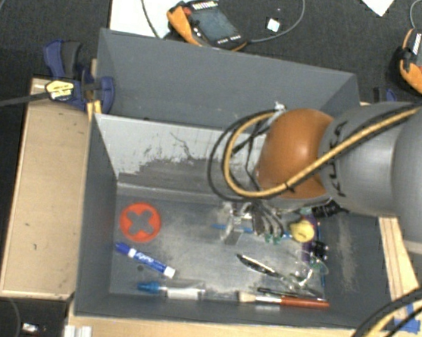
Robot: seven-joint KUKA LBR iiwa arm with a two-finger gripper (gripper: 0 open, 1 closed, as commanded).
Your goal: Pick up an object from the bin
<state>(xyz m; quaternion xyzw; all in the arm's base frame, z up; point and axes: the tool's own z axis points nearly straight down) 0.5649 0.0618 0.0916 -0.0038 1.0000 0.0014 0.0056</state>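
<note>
Yellow ball point(302, 231) sits just right of my claw point(238, 227), with a dark slim piece point(256, 265) just below it, mid-bin point(206, 87). Can't tell if the claw is clenched or released. Looks like the approach step. Next: centre over one, descend, close.

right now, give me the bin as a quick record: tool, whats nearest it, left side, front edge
tool: low over the floor of the grey bin, about mid-bin
nearest: dark slim thing just in front; small yellow thing to the view's right
left side: orange disc with a cross; blue-and-white marker in front of it
front edge: blue-tipped pen; red pen
</note>
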